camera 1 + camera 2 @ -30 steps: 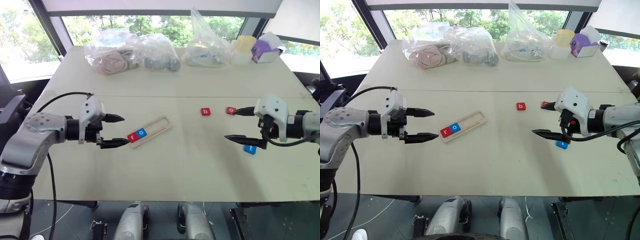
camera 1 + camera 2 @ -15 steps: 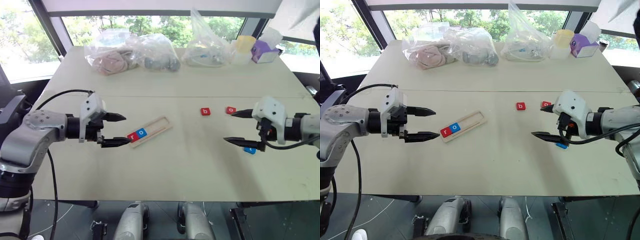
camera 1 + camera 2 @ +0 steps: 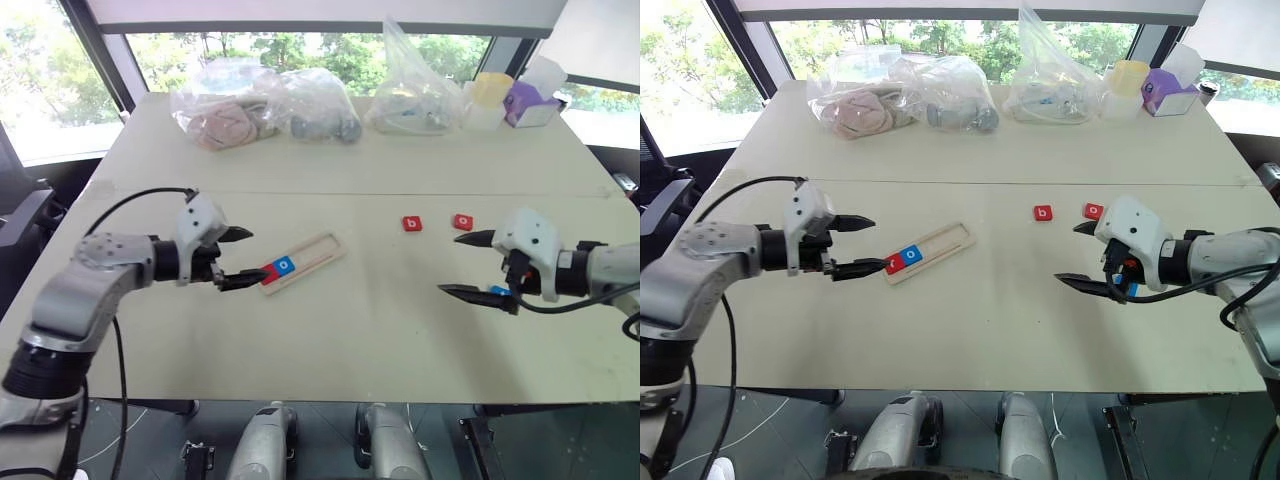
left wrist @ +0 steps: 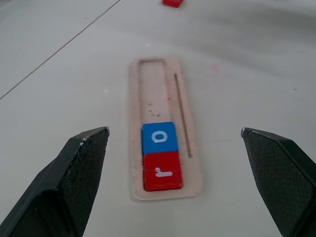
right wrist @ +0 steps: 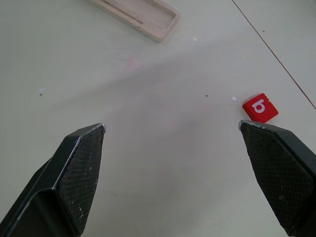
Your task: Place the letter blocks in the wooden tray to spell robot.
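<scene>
Letter block b point(image 3: 411, 223): we find it up-desk of the open right gripper point(image 3: 479, 268), and farther than the open left gripper point(image 3: 238, 258).

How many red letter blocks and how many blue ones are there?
Red letter blocks: 3, r in the wooden tray, b and o on the table.
Blue letter blocks: 2, o in the tray, one by the right gripper.
Total: 5
</scene>
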Robot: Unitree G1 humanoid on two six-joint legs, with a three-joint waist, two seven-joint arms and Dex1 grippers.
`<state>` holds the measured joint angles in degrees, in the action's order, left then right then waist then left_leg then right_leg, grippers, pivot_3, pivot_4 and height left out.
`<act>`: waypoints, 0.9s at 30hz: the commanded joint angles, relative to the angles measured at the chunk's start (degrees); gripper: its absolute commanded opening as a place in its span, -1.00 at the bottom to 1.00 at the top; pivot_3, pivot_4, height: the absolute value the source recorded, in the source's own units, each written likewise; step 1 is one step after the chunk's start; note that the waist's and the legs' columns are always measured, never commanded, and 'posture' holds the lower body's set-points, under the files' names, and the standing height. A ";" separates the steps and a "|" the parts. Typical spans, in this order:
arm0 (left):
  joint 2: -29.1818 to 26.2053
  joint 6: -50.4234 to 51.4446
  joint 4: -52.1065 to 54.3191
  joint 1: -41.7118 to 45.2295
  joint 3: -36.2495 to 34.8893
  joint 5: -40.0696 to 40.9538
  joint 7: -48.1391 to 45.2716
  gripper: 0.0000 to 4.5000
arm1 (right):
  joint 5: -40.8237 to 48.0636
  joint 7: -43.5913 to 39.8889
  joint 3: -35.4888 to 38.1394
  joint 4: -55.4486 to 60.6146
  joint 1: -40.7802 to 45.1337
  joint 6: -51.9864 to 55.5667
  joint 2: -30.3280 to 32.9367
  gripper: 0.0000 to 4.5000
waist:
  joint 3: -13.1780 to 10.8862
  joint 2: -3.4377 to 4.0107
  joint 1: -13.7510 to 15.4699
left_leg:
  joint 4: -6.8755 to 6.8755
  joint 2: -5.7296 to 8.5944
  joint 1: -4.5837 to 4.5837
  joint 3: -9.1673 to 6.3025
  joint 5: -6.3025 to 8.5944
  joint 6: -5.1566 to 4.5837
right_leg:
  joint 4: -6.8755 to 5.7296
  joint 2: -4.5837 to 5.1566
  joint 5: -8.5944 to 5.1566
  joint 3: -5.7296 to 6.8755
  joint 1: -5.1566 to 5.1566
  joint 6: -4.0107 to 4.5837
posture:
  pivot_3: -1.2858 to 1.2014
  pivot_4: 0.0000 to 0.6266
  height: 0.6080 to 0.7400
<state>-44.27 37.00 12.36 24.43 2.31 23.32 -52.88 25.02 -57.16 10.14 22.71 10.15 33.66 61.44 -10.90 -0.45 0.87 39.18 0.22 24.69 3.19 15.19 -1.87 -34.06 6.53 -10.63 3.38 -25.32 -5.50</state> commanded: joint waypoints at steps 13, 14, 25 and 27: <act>7.63 -3.80 -3.08 -3.44 6.14 -7.96 7.93 1.00 | 0.51 4.14 3.19 5.99 -3.68 1.75 -1.91 0.99 | 0.02 0.01 -0.01 | 0.03 -0.01 -0.19 -0.03 0.00 0.00 | -0.07 -0.01 0.01 -0.01 0.13 0.02 | 0.03 -0.52 1.00; 7.56 -5.14 -3.83 -3.60 6.64 -9.15 8.02 1.00 | 0.56 4.37 3.13 6.26 -3.70 1.95 -2.01 0.99 | 0.02 0.01 -0.03 | 0.03 -0.01 -0.20 -0.03 0.00 0.00 | -0.07 0.00 0.01 -0.01 0.14 0.03 | 0.03 -0.52 1.00; 9.05 -10.23 -8.56 -4.10 7.81 -13.58 8.29 1.00 | 0.78 5.58 2.58 7.06 -3.40 2.65 -2.29 0.99 | 0.03 0.01 0.02 | 0.03 -0.01 -0.20 -0.03 0.00 0.00 | -0.07 0.04 0.01 -0.01 0.14 0.03 | 0.03 -0.52 1.00; 8.91 -11.24 -9.68 -4.58 8.58 -14.79 8.09 1.00 | 0.67 5.63 2.45 6.87 -3.20 2.55 -2.24 0.99 | 0.05 0.02 0.03 | 0.03 0.00 -0.21 -0.03 0.00 0.00 | -0.06 0.04 0.01 -0.01 0.16 0.03 | 0.03 -0.52 1.00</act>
<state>-35.32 26.44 3.72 20.50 9.98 10.34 -44.80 25.51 -51.85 11.10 28.15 6.28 36.68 59.41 -10.85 -0.43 0.89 39.21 0.21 24.46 3.16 15.19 -1.87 -34.12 6.58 -10.62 3.37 -25.14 -5.47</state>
